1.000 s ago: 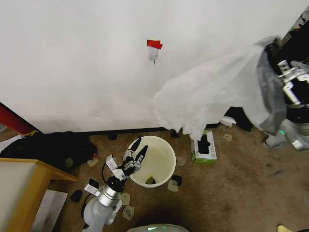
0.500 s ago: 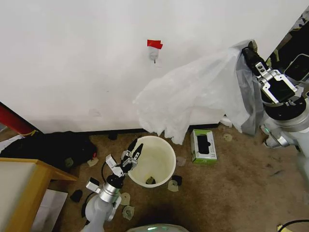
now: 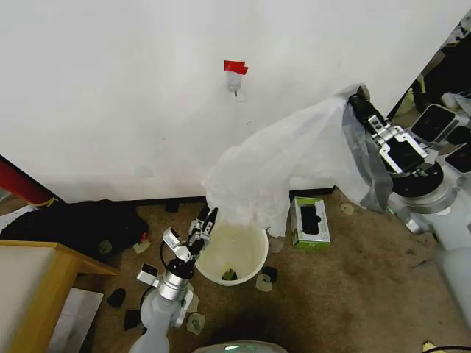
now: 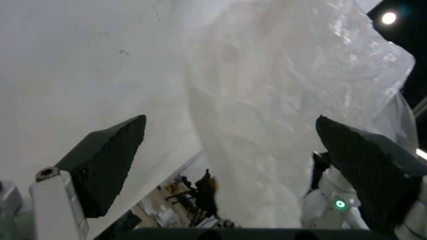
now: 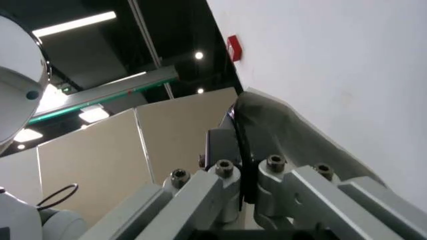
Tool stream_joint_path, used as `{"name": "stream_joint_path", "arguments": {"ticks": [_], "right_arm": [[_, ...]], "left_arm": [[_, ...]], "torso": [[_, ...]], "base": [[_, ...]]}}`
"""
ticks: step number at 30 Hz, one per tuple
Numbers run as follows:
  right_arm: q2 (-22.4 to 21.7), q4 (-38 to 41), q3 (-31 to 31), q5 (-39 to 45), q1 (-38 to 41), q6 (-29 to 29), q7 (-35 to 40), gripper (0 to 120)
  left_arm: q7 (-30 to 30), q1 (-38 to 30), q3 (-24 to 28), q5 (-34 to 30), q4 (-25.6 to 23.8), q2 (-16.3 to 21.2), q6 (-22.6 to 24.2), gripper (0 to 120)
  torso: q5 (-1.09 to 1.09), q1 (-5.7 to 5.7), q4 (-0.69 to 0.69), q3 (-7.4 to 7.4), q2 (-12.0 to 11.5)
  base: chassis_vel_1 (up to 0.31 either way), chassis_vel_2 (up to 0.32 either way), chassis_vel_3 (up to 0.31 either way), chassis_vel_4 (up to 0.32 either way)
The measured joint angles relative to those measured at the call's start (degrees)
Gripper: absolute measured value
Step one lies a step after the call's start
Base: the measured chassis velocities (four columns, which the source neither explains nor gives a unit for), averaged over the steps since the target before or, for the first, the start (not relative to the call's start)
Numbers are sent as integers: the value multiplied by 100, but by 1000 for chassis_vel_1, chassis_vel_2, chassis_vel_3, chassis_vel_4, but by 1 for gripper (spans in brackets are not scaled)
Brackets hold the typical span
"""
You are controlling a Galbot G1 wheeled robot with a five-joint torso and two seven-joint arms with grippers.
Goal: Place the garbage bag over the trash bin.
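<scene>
The garbage bag (image 3: 287, 165) is a wrinkly translucent white film hanging from my right gripper (image 3: 358, 98), which is shut on its upper end high at the right. In the right wrist view the right gripper (image 5: 238, 134) pinches a grey fold of the garbage bag (image 5: 280, 131). The bag's lower end droops onto the far rim of the trash bin (image 3: 241, 248), a round cream-white bucket on the floor. My left gripper (image 3: 205, 220) stands open at the bin's left rim. In the left wrist view the garbage bag (image 4: 293, 110) hangs ahead of the two spread fingers (image 4: 107, 160).
A green and white box (image 3: 310, 223) lies right of the bin by the wall. A small dark object (image 3: 229, 275) lies inside the bin, with scraps on the floor around it. A wooden table corner (image 3: 44, 283) is at the left, beside a black heap (image 3: 81, 224).
My right arm has swung left and down with the bag, so its lower end now reaches the bin's far rim. The left gripper shifted slightly left at the rim.
</scene>
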Motion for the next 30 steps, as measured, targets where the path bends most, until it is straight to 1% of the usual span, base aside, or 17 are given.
{"name": "stream_joint_path", "arguments": {"ticks": [8, 10, 15, 16, 17, 20, 21, 22, 23, 25, 27, 28, 29, 30], "right_arm": [[129, -9, -22, -94, -33, 7, -11, 0], [158, -6, -30, -121, -43, 10, -14, 0], [246, 47, -43, -200, -78, 22, -17, 0], [246, 47, -43, -200, -78, 22, -17, 0], [248, 50, -42, -208, -82, 26, -17, 0], [249, 61, -30, -215, -97, 34, -17, 0], [251, 63, -25, -221, -101, 39, -15, 0], [251, 63, -25, -221, -101, 39, -15, 0], [257, 64, -20, -226, -105, 42, -13, 0], [264, 66, -18, -241, -114, 45, -11, 0], [266, 71, -14, -261, -130, 50, -10, 0], [266, 71, -14, -261, -130, 50, -10, 0], [266, 72, -10, -271, -136, 55, -10, 0], [266, 73, -4, -277, -141, 59, -10, 0]], "left_arm": [[87, 14, 42, 73, -37, 23, 3, 100], [87, 10, 51, 95, -51, 12, 4, 97], [-88, -51, 99, 231, -66, -58, -40, 79], [-88, -51, 99, 231, -66, -58, -40, 79], [-110, -51, 100, 279, -45, -58, -46, 72], [-156, -40, 100, 358, -6, -68, -64, 63], [-177, -37, 101, 373, 10, -81, -74, 57], [-177, -37, 101, 373, 10, -81, -74, 57], [-202, -37, 101, 383, 17, -96, -88, 51], [-244, -38, 102, 388, 8, -111, -106, 43], [-272, -37, 98, 390, -52, -112, -118, 36], [-272, -37, 98, 390, -52, -112, -118, 36], [-282, -36, 91, 397, -77, -108, -129, 30], [-297, -35, 80, 410, -89, -100, -146, 28]], "torso": [[0, 0, -1, 0, 0], [0, 0, -1, 0, 0], [1, 0, -1, 0, 0], [1, 0, -1, 0, 0], [0, 0, -1, 0, 0], [0, 0, -1, 0, 0], [0, 0, -1, 0, 0], [0, 0, -1, 0, 0], [0, 0, -1, 0, 0], [0, 0, -1, 0, 0], [0, 0, -1, 0, 0], [0, 0, -1, 0, 0], [0, 0, -1, 0, 0], [0, 0, -1, 0, 0]], "base": [[0, 0, 0, 0], [0, 0, 0, 0], [0, 0, 0, 0], [0, 0, 0, 0], [0, 0, 0, 0], [0, 0, 0, 0], [0, 0, 0, 0], [0, 0, 0, 0], [0, 0, 0, 0], [0, 0, 0, 0], [0, 0, 0, 0], [0, 0, 0, 0], [0, 0, 0, 0], [0, 0, 0, 0]]}}
